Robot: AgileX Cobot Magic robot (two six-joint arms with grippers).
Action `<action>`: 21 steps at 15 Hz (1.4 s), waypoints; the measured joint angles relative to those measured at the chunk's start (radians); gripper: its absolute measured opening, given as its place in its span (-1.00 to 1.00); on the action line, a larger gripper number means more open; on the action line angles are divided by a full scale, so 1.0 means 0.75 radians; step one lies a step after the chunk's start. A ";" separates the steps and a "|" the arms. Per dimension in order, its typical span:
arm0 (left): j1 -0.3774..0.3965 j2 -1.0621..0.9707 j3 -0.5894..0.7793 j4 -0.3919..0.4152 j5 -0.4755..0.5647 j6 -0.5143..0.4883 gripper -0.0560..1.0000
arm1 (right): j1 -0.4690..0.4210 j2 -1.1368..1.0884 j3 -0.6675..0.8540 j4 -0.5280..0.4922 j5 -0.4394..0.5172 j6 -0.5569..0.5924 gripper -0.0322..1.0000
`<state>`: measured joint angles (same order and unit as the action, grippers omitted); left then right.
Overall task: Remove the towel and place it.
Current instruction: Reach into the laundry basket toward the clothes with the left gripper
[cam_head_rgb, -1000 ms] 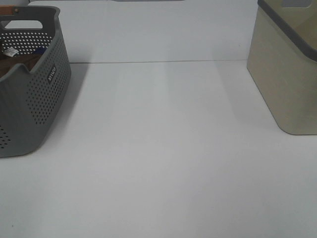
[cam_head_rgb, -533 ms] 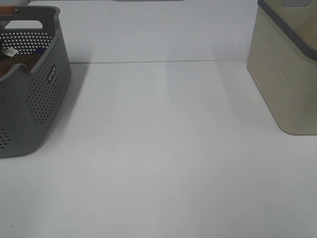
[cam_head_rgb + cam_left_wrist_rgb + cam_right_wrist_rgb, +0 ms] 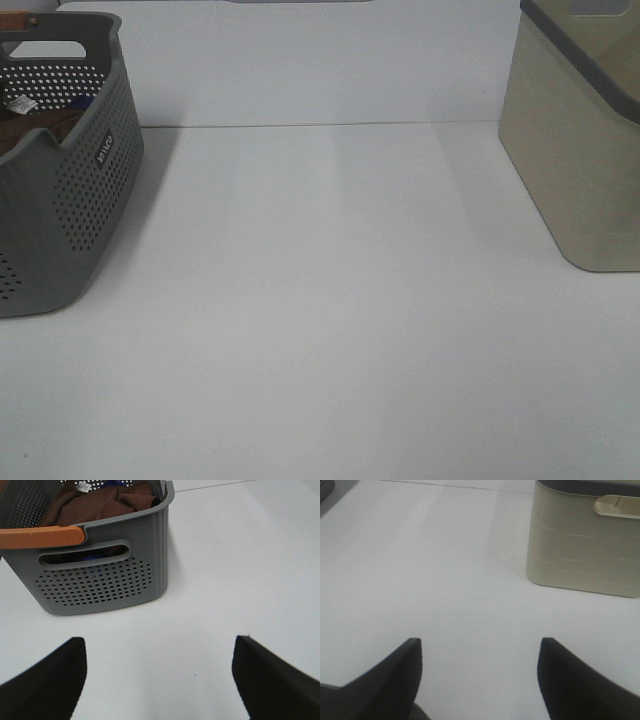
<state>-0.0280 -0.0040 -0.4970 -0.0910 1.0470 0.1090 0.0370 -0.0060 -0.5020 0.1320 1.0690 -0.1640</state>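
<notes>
Left claw [image 3: 157, 647] wide open, empty, above desk [image 3: 225, 570]. Towel [image 3: 95, 505] bunched in gray basket [image 3: 100, 580] straight ahead of it: go over rim, pinch top brown fold, lift clear. Right claw [image 3: 480, 645] open too, beige bin [image 3: 580, 545] ahead, likely drop spot.
</notes>
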 joint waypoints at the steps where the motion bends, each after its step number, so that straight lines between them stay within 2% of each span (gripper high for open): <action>1: 0.000 0.013 -0.012 -0.008 -0.019 -0.001 0.55 | 0.000 0.000 0.000 0.000 0.000 0.000 0.29; 2: 0.000 0.028 -0.023 -0.012 -0.044 -0.001 0.55 | 0.000 0.000 0.000 0.000 0.000 0.000 0.29; 5: 0.000 0.243 -0.051 -0.023 -0.395 -0.009 0.55 | 0.000 0.000 0.000 0.000 0.000 0.000 0.29; 7: 0.000 0.489 -0.088 -0.024 -0.611 -0.017 0.55 | 0.000 0.000 0.000 0.000 0.000 0.000 0.29; 9: 0.000 0.747 -0.193 -0.021 -0.713 -0.020 0.55 | 0.000 0.000 0.000 0.000 0.000 0.000 0.29; 13: 0.000 1.253 -0.480 0.029 -0.731 -0.024 0.55 | 0.000 0.000 0.000 0.000 0.000 0.000 0.29; 14: 0.000 1.536 -0.676 0.075 -0.717 -0.024 0.55 | 0.000 0.000 0.000 0.000 0.000 0.000 0.29; 17: 0.000 1.893 -1.004 0.215 -0.604 -0.060 0.55 | 0.000 0.000 0.000 0.000 0.000 0.000 0.29; 21: 0.000 2.321 -1.424 0.433 -0.379 -0.153 0.55 | 0.000 0.000 0.000 0.000 0.000 0.000 0.29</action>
<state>-0.0280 1.7370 -1.5650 0.2340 0.7630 -0.0060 0.0370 -0.0060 -0.5020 0.1320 1.0690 -0.1640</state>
